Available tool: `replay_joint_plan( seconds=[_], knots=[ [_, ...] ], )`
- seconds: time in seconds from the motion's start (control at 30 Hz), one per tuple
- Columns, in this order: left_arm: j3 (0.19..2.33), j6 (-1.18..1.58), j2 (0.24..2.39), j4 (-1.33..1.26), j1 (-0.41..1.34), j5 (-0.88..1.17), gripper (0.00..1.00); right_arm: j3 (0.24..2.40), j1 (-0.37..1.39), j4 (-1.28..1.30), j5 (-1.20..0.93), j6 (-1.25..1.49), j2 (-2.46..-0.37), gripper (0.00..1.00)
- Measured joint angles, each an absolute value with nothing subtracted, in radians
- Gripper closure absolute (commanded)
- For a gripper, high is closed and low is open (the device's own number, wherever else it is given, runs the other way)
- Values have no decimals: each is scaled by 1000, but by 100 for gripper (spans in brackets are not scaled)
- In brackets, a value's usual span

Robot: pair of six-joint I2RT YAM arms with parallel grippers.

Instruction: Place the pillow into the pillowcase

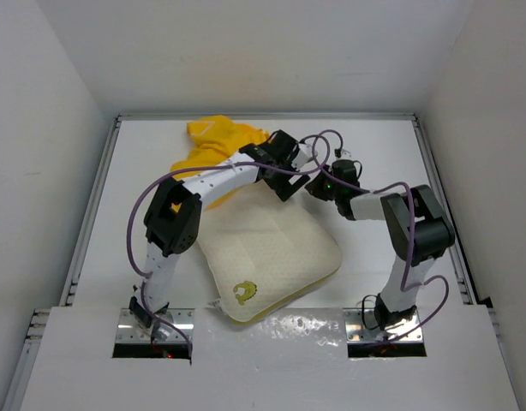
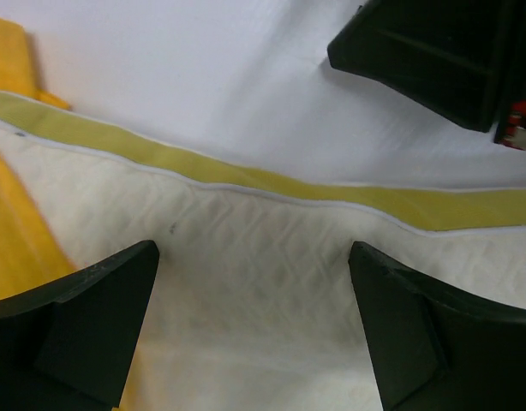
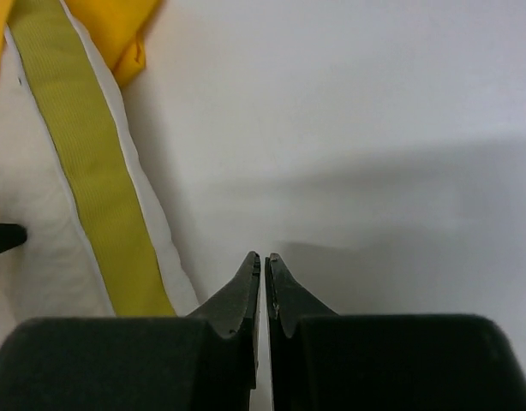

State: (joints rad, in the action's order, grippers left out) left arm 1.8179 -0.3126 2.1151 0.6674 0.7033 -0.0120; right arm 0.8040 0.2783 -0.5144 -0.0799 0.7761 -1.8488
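Table (image 1: 383,154): white, walled in, both arm bases at near edge.
Pillow (image 1: 280,257): cream, quilted, flat on table centre, turned at an angle, 1 corner at near edge between the bases. Almost all of it lies outside the case.
Pillowcase (image 1: 216,141): yellow, bunched at far side left of centre. In the left wrist view its cloth overlaps the pillow's far-left end.
Left arm (image 1: 173,218): reaches over the pillow's left side to its far edge.
Right arm (image 1: 417,227): bends in from the right, wrist just past the pillow's far-right edge.
Left gripper (image 2: 252,257): jaws wide, nothing between them, over quilted pillow just inside the band. Cannot tell whether the tips touch the cloth.
Right gripper (image 3: 263,259): jaws pressed together, nothing held, over bare table just beside the pillow edge.
Band (image 2: 331,193): yellow-green strip along the pillow edge, white piping on both sides.
Logo (image 1: 243,293): small, yellow-green, near the pillow's near corner.
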Motion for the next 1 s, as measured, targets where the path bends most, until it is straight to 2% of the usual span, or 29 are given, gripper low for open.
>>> replay_joint_plan(
  seconds=[0.07,0.1,0.2,0.23,0.33,0.37,0.47,0.5,0.53,0.57,0.67,0.77,0.83,1.0],
  knots=[
    [1779,-307,2115,640,706,23,30,755,282,-503,-82,790,-1810,95],
    [1757,-304,2115,621,708,50,48,734,283,-499,-81,796,-1791,95],
    [1699,-314,2114,581,708,113,68,690,284,-478,-73,799,-1737,93],
    [1684,-318,2112,575,707,128,69,680,284,-468,-70,797,-1717,91],
    [1570,-368,2047,514,693,193,66,673,284,-447,-73,772,-1672,86],
    [1506,-395,1998,495,685,220,66,673,284,-447,-84,757,-1661,82],
    [1373,-507,1856,556,671,266,59,688,285,-447,-132,717,-1651,70],
    [1347,-547,1821,596,669,275,54,698,285,-447,-151,698,-1653,66],
    [1325,-582,1793,632,666,282,50,712,286,-444,-172,679,-1656,61],
    [1309,-608,1774,662,666,289,47,731,286,-444,-191,664,-1665,48],
    [1298,-669,1754,733,666,300,34,836,286,-439,-274,607,-1735,30],
    [1319,-675,1754,763,665,287,21,999,297,-437,-369,561,-1854,25],
    [1329,-651,1754,765,665,258,16,1077,317,-436,-405,518,-1915,21],
    [1393,-491,1782,796,665,145,9,1206,389,-413,-436,413,-2048,18]
  ],
)
